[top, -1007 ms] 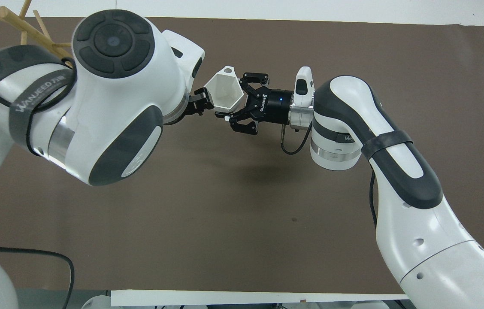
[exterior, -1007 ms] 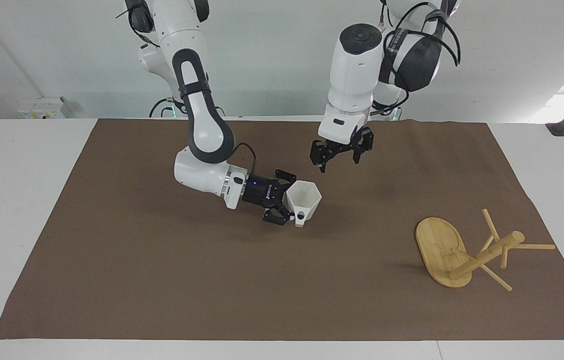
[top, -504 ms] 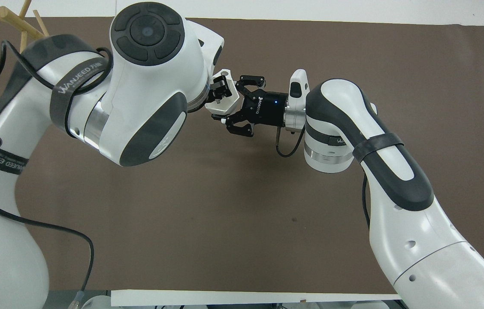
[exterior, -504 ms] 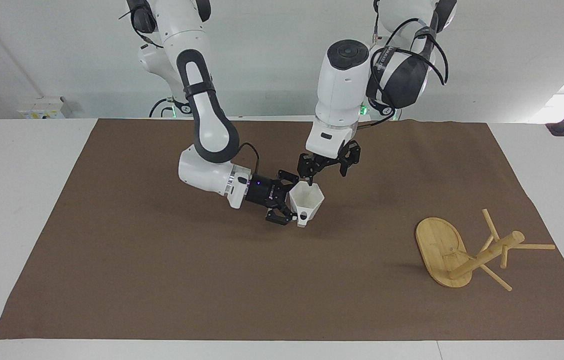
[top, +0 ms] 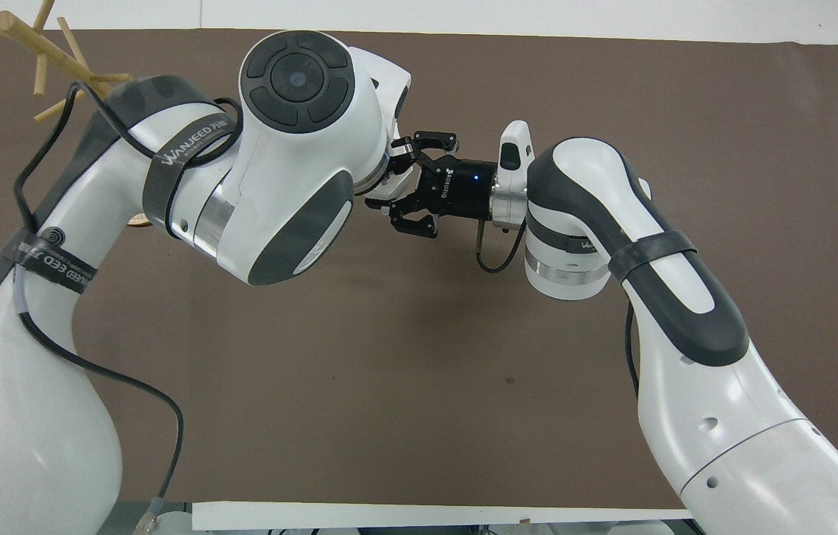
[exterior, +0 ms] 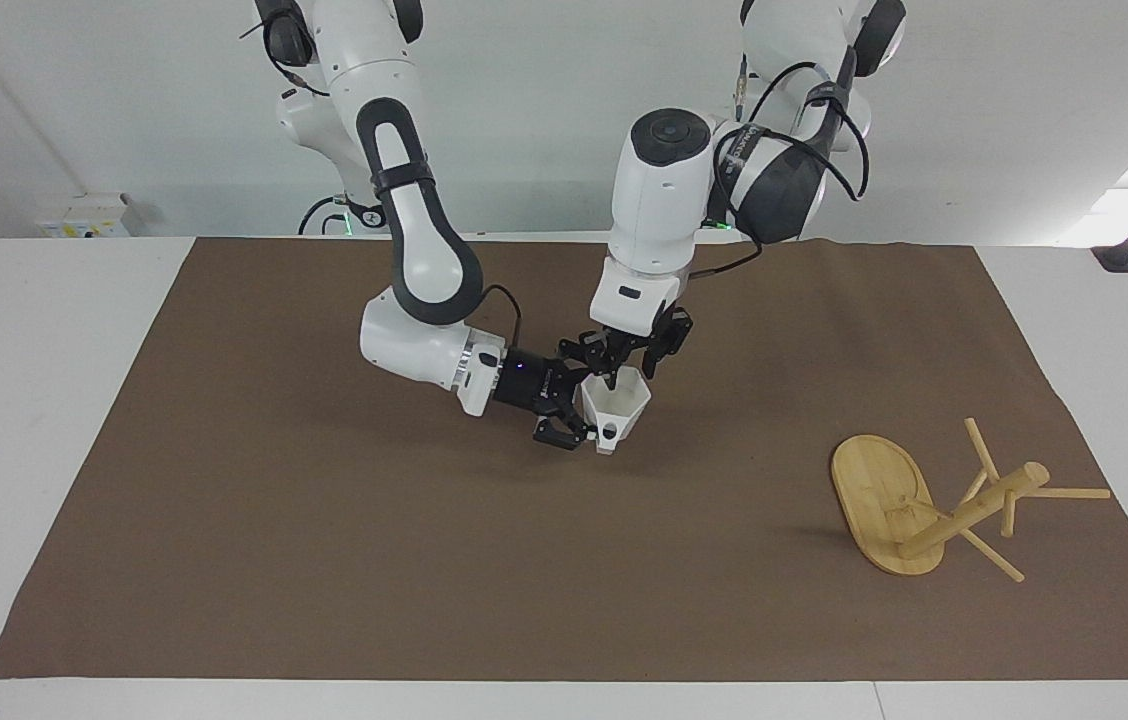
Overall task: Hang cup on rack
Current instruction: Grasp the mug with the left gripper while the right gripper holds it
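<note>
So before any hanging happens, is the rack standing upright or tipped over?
Tipped over. The rack lies on its side: its oval base stands on edge and its post runs along the mat.

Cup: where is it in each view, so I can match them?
Facing view: cup at mat centre, held by the right gripper, left gripper at its rim.
Overhead view: almost wholly hidden under the left arm's wrist.
Shared landmark: the toppled rack.

Bright even light, soft shadows, sharp.
</note>
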`<move>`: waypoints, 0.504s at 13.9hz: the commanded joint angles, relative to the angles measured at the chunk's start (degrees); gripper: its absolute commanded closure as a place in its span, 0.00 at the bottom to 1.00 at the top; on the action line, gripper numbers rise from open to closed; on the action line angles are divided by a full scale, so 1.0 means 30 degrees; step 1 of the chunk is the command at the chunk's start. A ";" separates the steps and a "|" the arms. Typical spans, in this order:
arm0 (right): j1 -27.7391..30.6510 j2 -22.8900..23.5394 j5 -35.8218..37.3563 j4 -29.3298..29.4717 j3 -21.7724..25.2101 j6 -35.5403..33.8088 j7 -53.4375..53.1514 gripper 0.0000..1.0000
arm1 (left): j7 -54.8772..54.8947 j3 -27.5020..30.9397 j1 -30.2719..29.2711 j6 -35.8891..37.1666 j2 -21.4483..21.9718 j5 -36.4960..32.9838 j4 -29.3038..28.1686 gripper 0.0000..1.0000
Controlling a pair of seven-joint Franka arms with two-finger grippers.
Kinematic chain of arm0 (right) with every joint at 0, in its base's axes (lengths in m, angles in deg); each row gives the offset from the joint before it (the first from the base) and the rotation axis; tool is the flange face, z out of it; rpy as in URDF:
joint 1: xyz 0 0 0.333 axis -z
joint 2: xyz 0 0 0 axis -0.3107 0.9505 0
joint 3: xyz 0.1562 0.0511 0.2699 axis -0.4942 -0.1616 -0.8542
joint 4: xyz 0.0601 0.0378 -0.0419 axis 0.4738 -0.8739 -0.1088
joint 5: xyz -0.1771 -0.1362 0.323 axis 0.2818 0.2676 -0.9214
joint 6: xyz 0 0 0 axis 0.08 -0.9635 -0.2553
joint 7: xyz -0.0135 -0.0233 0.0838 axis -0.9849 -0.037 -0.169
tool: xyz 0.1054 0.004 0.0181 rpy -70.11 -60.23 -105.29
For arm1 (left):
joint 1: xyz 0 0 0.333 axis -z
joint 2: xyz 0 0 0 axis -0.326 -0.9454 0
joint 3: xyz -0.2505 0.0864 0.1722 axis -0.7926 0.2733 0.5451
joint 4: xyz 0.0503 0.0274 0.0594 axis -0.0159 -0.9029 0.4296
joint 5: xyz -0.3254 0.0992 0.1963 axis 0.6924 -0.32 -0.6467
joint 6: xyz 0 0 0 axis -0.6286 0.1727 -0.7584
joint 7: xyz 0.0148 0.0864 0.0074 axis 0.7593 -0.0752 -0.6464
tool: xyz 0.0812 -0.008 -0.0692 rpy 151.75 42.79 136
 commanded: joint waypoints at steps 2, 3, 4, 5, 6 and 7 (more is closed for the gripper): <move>-0.0222 0.0141 -0.0450 0.0252 0.0031 0.0132 0.0282 0.74 | -0.0273 0.0162 0.0088 -0.0807 0.0262 0.0239 -0.0645 1.00; -0.0251 0.0141 -0.0450 0.0252 0.0031 0.0132 0.0253 0.73 | -0.0360 0.0191 0.0059 -0.0808 0.0234 0.0268 -0.0587 1.00; -0.0222 0.0141 -0.0450 0.0223 0.0031 0.0132 0.0224 0.59 | -0.0564 0.0221 0.0030 -0.0808 0.0233 0.0269 -0.0500 1.00; -0.0164 0.0141 -0.0479 0.0222 0.0031 0.0132 0.0020 0.23 | -0.0595 0.0279 0.0030 -0.0692 0.0233 0.0269 -0.0412 1.00; -0.0018 0.0141 -0.0392 0.0222 0.0031 0.0103 0.0018 0.00 | -0.0682 0.0338 0.0030 -0.0545 0.0204 0.0269 -0.0150 1.00; 0.0041 0.0170 -0.0420 0.0193 0.0031 0.0016 -0.0011 0.00 | -0.1176 0.0686 0.0030 -0.0515 0.0059 0.0240 0.0375 1.00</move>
